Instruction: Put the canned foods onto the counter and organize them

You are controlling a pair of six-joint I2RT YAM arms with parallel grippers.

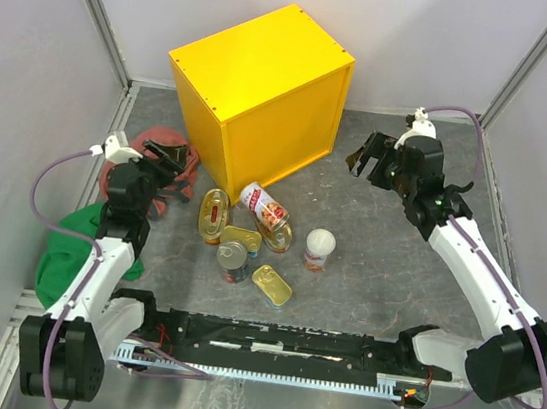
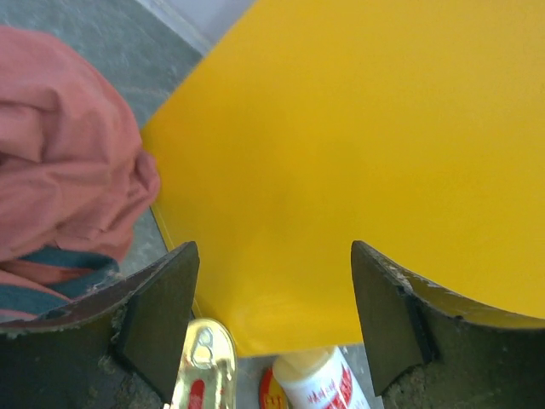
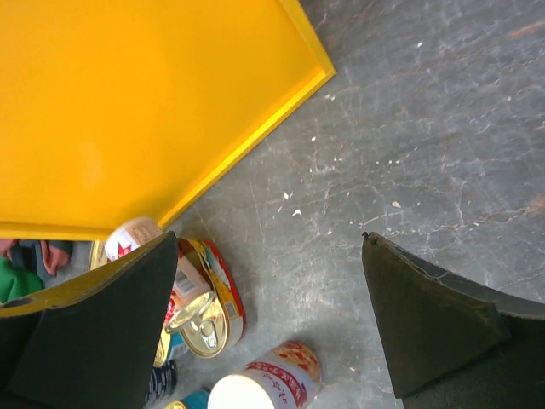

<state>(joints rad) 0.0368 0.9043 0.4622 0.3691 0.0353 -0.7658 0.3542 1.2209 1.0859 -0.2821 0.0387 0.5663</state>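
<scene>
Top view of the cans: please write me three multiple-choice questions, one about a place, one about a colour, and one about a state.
1. Where are the cans?
A. On top of the yellow box
B. On the grey floor in front of the box
C. Inside the box

2. What colour is the cloth nearest the box?
A. Blue
B. Red
C. White

3. How is the left hand?
A. Open, holding nothing
B. Shut on a can
C. Shut on the cloth

Answers:
1 B: all seven cans are grouped on the floor, and none is on the box top.
2 B: the cloth by the box's left corner is red, and the green one lies farther away.
3 A: the left wrist view shows its fingers spread wide with nothing between them.
</scene>
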